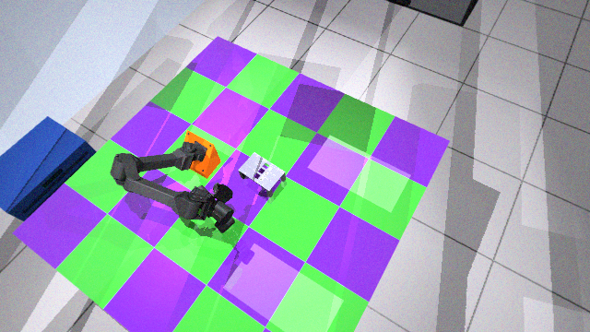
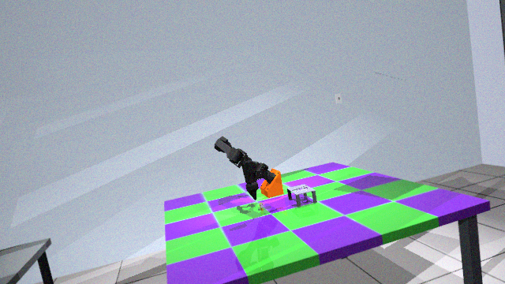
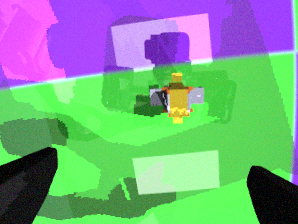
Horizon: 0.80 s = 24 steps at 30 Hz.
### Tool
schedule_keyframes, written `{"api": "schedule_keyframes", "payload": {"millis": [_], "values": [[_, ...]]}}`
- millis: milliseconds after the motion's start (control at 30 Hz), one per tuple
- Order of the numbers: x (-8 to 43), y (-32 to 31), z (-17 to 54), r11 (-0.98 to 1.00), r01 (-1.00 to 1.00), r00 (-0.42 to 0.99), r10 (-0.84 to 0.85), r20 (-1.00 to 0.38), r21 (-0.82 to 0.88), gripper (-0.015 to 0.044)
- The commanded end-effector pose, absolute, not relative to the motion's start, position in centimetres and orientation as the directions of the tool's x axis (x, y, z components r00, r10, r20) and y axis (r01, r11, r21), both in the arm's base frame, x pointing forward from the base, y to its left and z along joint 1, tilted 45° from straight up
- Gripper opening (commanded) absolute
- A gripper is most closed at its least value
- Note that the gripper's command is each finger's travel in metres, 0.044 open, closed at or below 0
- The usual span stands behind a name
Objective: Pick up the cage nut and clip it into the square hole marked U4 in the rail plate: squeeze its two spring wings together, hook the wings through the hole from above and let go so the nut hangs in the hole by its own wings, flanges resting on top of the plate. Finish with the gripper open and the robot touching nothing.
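The jaws stand wide apart with nothing between them, pointing down above the table [image 1: 277,217] [image 2: 331,234]. Ahead of their tips in the wrist view, the yellow cage nut [image 2: 261,209] [image 3: 177,103] rests on a green square near a purple one, grey parts jutting from both sides. Farther out, the pale rail plate [image 1: 274,179] [image 2: 302,190] stands on short legs, well apart from the nut. The dark arm [image 1: 154,190] [image 2: 250,170] bends back to its orange mount [image 1: 211,162] [image 2: 273,189].

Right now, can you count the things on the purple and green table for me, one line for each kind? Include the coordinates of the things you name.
Robot arm [image 1: 152,189] [image 2: 250,170]: 1
Orange base mount [image 1: 209,162] [image 2: 273,190]: 1
Rail plate on legs [image 1: 276,177] [image 2: 308,190]: 1
Cage nut [image 2: 261,207] [image 3: 178,102]: 1
Total: 4
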State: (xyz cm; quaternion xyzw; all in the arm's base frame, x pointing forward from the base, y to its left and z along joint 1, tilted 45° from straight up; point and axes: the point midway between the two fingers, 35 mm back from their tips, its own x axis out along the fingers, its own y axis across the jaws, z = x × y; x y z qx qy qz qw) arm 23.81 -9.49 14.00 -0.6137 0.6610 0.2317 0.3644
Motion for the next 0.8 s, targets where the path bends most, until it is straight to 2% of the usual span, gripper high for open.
{"api": "schedule_keyframes", "payload": {"millis": [0,167,567,767], "values": [[24.76,-6.64,13.45,-0.019,-0.996,0.078,-0.699,-0.711,-0.091,0.0440],[24.81,-6.49,13.43,-0.028,-0.996,0.082,-0.702,-0.708,-0.088,0.0440],[24.81,-6.49,13.43,-0.028,-0.996,0.082,-0.702,-0.708,-0.088,0.0125],[24.81,-6.49,13.43,-0.028,-0.996,0.082,-0.702,-0.708,-0.088,0.0120]]}}
